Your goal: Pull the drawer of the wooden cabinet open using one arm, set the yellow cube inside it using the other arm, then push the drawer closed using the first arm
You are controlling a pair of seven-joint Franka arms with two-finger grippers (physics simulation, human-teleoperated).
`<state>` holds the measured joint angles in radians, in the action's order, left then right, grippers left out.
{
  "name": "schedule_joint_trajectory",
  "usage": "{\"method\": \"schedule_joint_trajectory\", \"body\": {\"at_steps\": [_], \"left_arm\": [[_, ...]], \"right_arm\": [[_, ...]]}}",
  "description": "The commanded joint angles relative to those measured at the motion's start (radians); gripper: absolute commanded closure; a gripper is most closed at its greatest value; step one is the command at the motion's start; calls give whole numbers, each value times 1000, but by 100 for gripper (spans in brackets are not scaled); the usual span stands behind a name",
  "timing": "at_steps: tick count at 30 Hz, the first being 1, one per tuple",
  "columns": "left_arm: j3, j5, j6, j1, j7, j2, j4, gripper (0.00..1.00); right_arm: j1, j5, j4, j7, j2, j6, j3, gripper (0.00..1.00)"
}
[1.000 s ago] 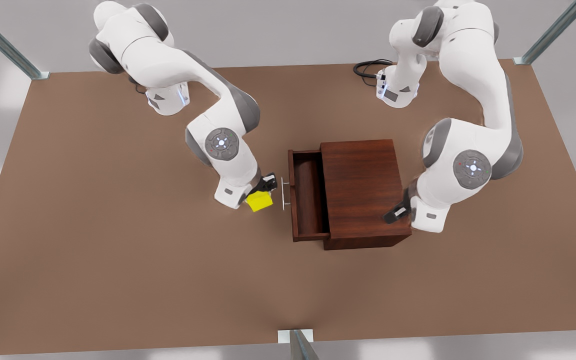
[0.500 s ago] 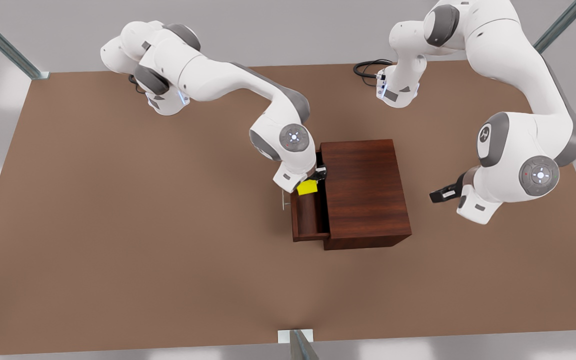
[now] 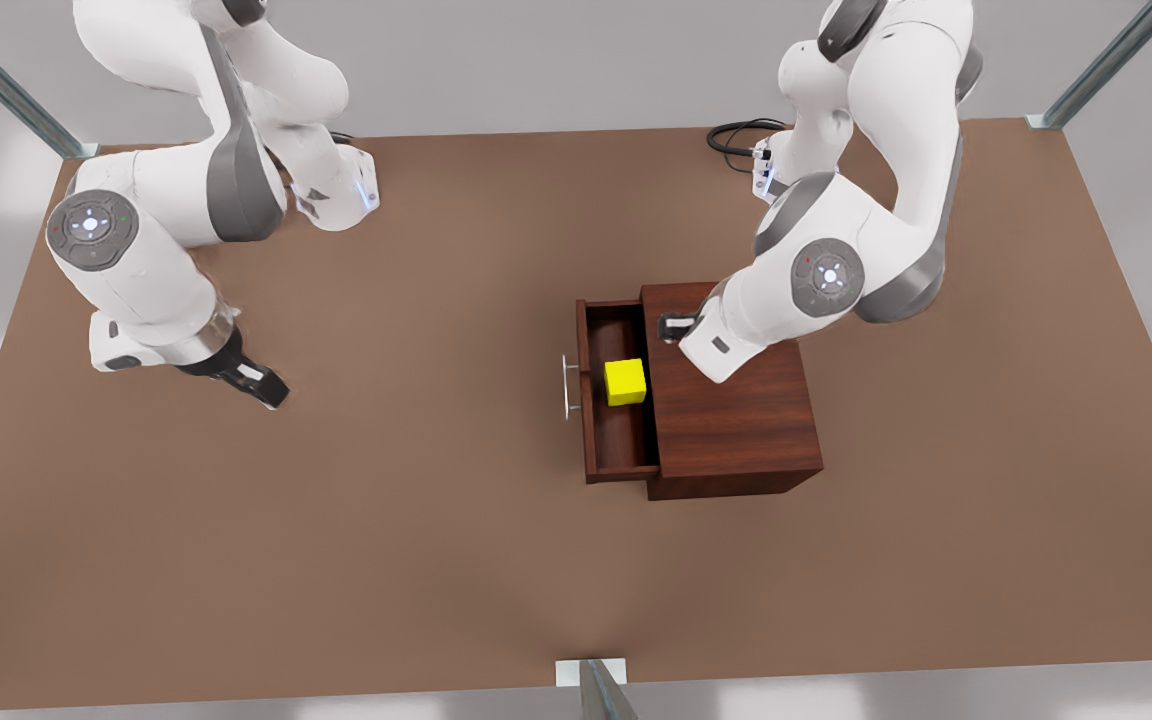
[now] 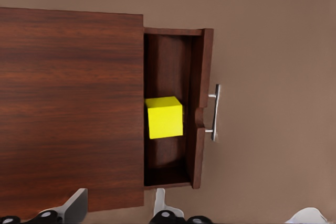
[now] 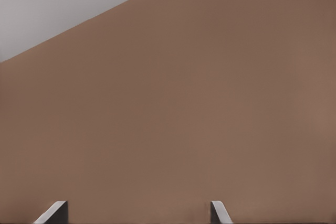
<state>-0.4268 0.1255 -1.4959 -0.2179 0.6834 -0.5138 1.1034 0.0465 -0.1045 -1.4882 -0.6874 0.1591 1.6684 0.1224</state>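
The yellow cube [image 3: 625,381] is resting inside the open drawer [image 3: 616,440], so the left gripper [image 3: 674,327], jaws open, is hovering over the cabinet [image 3: 736,420], while the right gripper [image 3: 266,388], jaws open, is waiting over bare surface [image 3: 386,520].

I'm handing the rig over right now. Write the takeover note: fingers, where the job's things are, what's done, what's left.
Left gripper: above the wooden cabinet, near its drawer-side edge, fingers open, holding nothing.
Right gripper: parked over bare table at the front view's left, well clear of the cabinet, fingers open and empty.
Drawer: pulled out, silver handle free.
Yellow cube: resting inside the drawer, about midway along it, close to the cabinet's front edge, untouched.
Done: drawer open, cube placed.
Left: push the drawer shut. The left gripper looks best placed, though it must first come round to the drawer front.
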Motion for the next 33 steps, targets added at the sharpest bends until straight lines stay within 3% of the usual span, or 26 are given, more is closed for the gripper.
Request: {"method": "schedule_joint_trajectory", "body": {"at_steps": [1,7,9,18,33], "left_arm": [[-10,40,-429,-43,1372,-40,4,76],[11,-41,-825,-195,1932,-170,10,79],[149,-41,-877,-317,2056,-190,10,79],[158,-70,-854,-357,2145,-252,199,79],[160,-102,-675,-353,2027,-255,237,79]], "right_arm": [[13,35,-24,623,-1,2,-23,0],[19,34,-11,644,3,4,-13,0],[19,34,39,648,28,-1,-12,0],[15,77,54,649,37,-3,-17,0],[16,77,52,640,37,-4,-13,0]]}}
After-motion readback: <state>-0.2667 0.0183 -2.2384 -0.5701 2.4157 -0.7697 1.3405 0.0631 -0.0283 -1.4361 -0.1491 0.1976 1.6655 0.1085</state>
